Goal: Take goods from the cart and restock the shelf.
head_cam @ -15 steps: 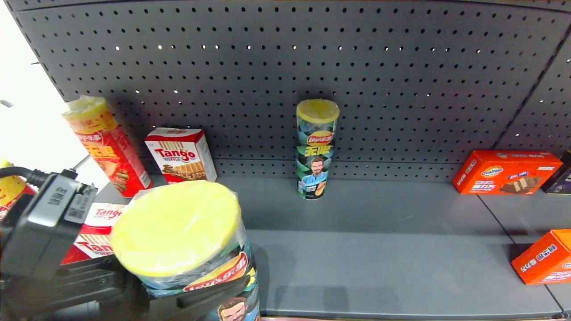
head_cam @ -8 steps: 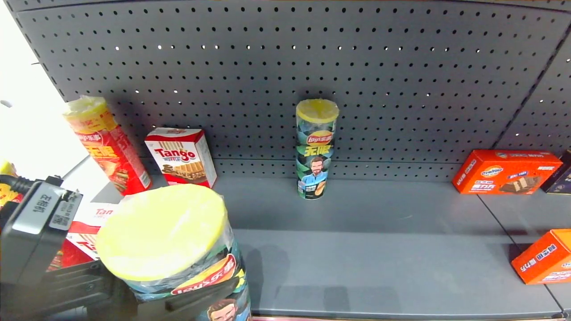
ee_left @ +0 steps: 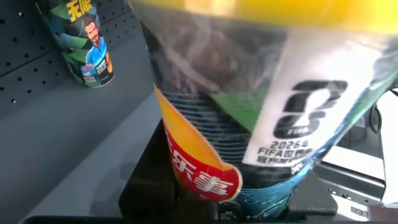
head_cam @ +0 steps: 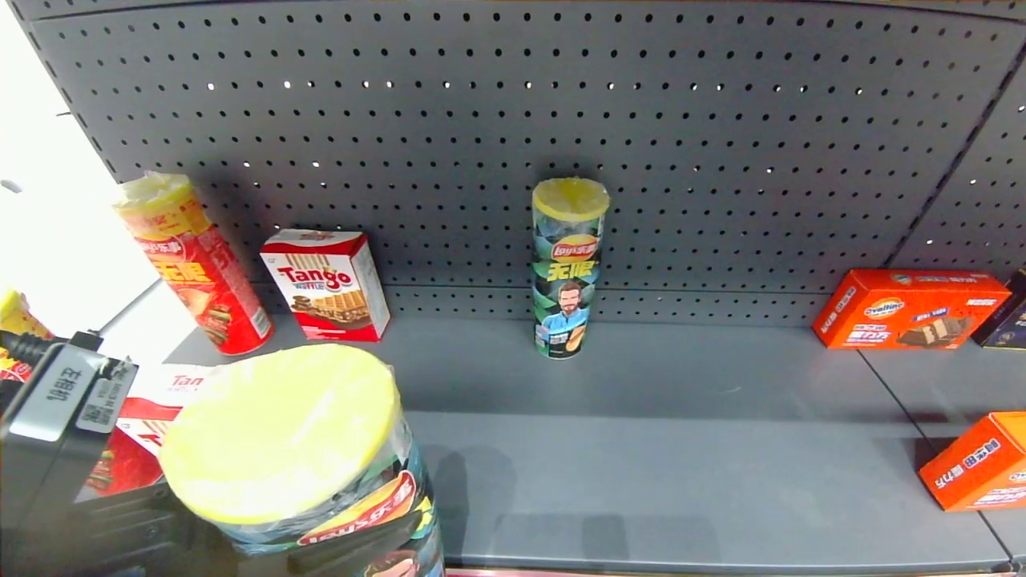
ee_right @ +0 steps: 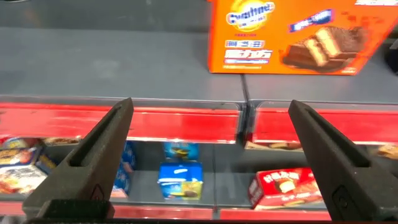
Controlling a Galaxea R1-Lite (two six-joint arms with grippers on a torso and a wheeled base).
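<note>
The chip can [head_cam: 280,433], yellow-lidded and wrapped in clear film, sat upright at about seven o'clock in the head view, in front of the shelf [head_cam: 681,449] edge and above it rather than resting on it. The left gripper [head_cam: 321,541] was clenched around the can's body just below the logo, with dark fingers [head_cam: 361,530] pressing into the label. That grip seemed chosen to keep the lid up so the can could be set down on its base. The left wrist view showed the same hold from close by: the chip can [ee_left: 249,124] rose out of the left gripper [ee_left: 236,205], and the shelf floor lay beyond it. From the held can, a matching can [head_cam: 569,268] stood upright toward two o'clock against the pegboard [head_cam: 561,120]. It likely marked the row this one belonged in, and the bare shelf in front of it offered room. A red can [head_cam: 192,264] leaned at about eleven o'clock, with a wafer box [head_cam: 325,280] standing just beside it toward twelve. A second wafer box [head_cam: 172,393] stood upright at about ten o'clock, near the gripper, so a careless swing could have clipped it. Two orange boxes, one [head_cam: 910,308] at the back and one [head_cam: 974,461] at the front, lay well apart toward three o'clock. The right gripper [ee_right: 217,162] hung released, fingers spread wide and holding nothing, facing the shelf front below an orange box [ee_right: 292,34], apparently free for the next item.
</note>
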